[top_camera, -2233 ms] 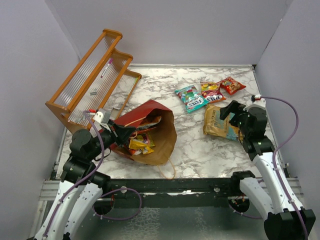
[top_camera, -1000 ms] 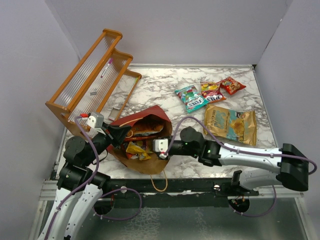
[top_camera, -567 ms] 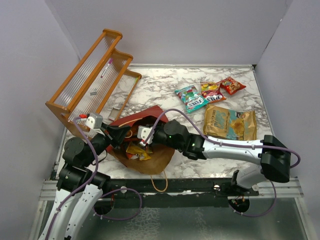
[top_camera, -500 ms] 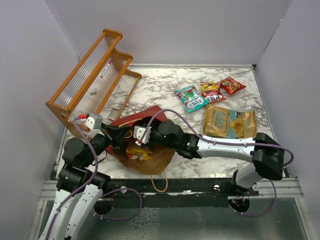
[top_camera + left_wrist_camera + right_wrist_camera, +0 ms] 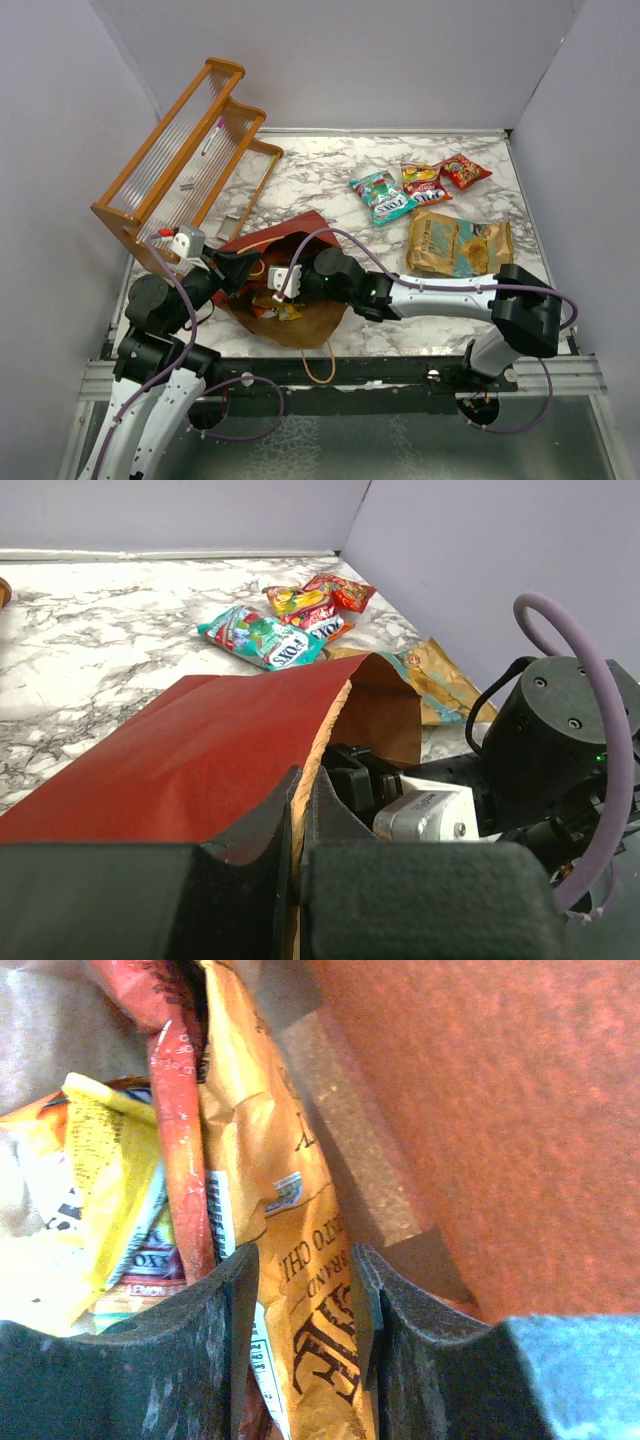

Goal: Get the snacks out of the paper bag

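The red paper bag [image 5: 305, 318] lies on its side, its mouth held up by my left gripper [image 5: 243, 268], which is shut on the rim [image 5: 297, 800]. My right gripper [image 5: 278, 288] is inside the bag. Its jaws [image 5: 300, 1285] stand open astride an orange chip packet [image 5: 300, 1330] with dark lettering. A yellow packet [image 5: 90, 1180] and a red one [image 5: 175, 1160] lie beside it. Out on the table lie a teal packet [image 5: 383, 197], a red-and-yellow packet [image 5: 425, 183], a red packet [image 5: 466, 170] and a larger tan-orange chip bag [image 5: 460, 246].
A wooden rack [image 5: 185, 160] leans at the back left, close to the bag. Grey walls close in the marble table [image 5: 320, 170] on three sides. The bag's twine handle [image 5: 322, 365] hangs over the front edge.
My right arm swung from the chip bag on the right across to the paper bag and pushed its gripper inside. Its jaws have narrowed. The left gripper kept its hold.
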Robot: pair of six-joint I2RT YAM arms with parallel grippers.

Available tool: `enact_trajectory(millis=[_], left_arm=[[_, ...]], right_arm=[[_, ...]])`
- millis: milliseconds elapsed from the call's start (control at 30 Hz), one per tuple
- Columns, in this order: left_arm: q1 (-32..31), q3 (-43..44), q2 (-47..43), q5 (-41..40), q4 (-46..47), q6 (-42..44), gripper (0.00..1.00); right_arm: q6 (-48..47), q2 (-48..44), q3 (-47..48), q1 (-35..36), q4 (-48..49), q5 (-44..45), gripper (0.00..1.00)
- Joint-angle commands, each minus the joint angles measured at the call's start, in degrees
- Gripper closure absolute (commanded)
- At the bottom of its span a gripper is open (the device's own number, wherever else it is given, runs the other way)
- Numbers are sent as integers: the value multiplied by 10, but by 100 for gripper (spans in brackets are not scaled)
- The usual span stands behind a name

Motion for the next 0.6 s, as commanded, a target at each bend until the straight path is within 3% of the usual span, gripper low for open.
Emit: enact_trajectory(millis=[0,233,367,567], left_arm=[[5,-1,-11,-10,3,9,100],[6,0,-11,-2,5,9,100],[7,0,-12,-5,4,9,100],[7,0,-5,10,6,10,100]], right_arm=[[8,-17,-5,16,11,-39,50],[14,-38,-31,23,21,-54,41],[-3,12,3,23,12,17,42],[-28,51,34,23,17,26,43]])
